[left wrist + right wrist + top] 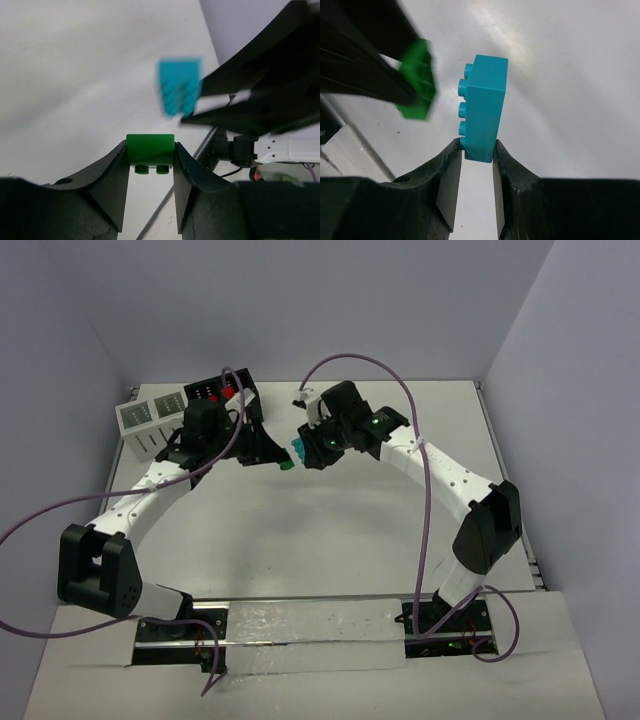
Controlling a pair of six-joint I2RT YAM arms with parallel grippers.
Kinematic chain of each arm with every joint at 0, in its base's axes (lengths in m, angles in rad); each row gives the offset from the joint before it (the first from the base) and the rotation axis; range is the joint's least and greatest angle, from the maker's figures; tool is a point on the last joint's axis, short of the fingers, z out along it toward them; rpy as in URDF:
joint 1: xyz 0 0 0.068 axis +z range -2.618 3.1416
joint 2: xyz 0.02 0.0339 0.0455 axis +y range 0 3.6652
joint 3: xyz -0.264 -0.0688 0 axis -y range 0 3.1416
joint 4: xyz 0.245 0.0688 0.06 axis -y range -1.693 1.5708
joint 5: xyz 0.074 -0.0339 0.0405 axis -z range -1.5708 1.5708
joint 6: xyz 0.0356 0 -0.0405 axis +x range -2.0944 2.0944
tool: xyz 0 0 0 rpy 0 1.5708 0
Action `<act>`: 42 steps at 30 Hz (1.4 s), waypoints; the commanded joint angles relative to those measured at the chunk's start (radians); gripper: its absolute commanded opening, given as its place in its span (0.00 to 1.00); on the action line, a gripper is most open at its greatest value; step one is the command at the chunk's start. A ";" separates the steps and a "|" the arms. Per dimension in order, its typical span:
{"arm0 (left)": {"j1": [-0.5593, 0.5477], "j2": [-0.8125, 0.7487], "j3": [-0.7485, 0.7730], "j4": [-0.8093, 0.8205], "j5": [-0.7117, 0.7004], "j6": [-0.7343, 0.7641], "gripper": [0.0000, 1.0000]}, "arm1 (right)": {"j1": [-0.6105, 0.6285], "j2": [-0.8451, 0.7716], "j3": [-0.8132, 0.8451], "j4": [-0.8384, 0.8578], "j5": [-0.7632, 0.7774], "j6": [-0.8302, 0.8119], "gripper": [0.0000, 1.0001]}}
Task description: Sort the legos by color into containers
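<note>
The left pincer [150, 156] was closed to a narrow gap on a green lego [150, 148], clamped crosswise between its two fingertips with two studs showing on its underside. The right pincer [476, 147] was likewise closed to a narrow gap, nipping the lower end of a teal lego [483, 107] that stood up out of the fingers, its four studs facing the green lego. Each brick lay in the other camera's sight: the teal lego appeared blurred just above and to the right of the green one in the left wrist view, and the green lego sat blurred just to the left of the teal studs in the right wrist view, with a sliver of counter [330, 530] showing between them, so they were just beside each other and apart. From above, the two pincers met tip to tip toward the far edge of the counter, a little left of its middle, both bricks held off the surface. Behind the left arm, in the far-left corner, stood the black container [215, 392] with a red lego [228, 392] on top, and the white container [148, 418] just to its left; the left arm's wrist covered the black container's near side. A purple cable [360, 365] looped over the right arm.
</note>
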 commanded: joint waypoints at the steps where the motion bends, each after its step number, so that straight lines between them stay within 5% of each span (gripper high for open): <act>1: 0.079 -0.036 -0.040 -0.140 0.013 0.098 0.00 | -0.111 -0.082 -0.013 0.050 0.079 0.021 0.00; 9: 0.239 -0.067 0.068 -0.229 -0.038 0.271 0.00 | -0.182 -0.129 -0.056 0.063 0.081 0.012 0.00; 15: 0.320 -0.051 0.270 -0.114 -0.487 0.537 0.00 | -0.184 -0.131 -0.055 0.060 0.080 0.001 0.00; 18: 0.365 0.010 0.314 -0.058 -0.573 0.610 0.00 | -0.184 -0.118 -0.043 0.051 0.073 -0.002 0.00; 31: 0.529 0.433 0.659 -0.090 -0.455 0.557 0.00 | -0.184 -0.085 -0.023 0.031 0.051 -0.013 0.00; 42: 0.533 0.535 0.633 -0.027 -0.490 0.617 0.03 | -0.182 -0.054 -0.007 0.026 0.028 -0.014 0.00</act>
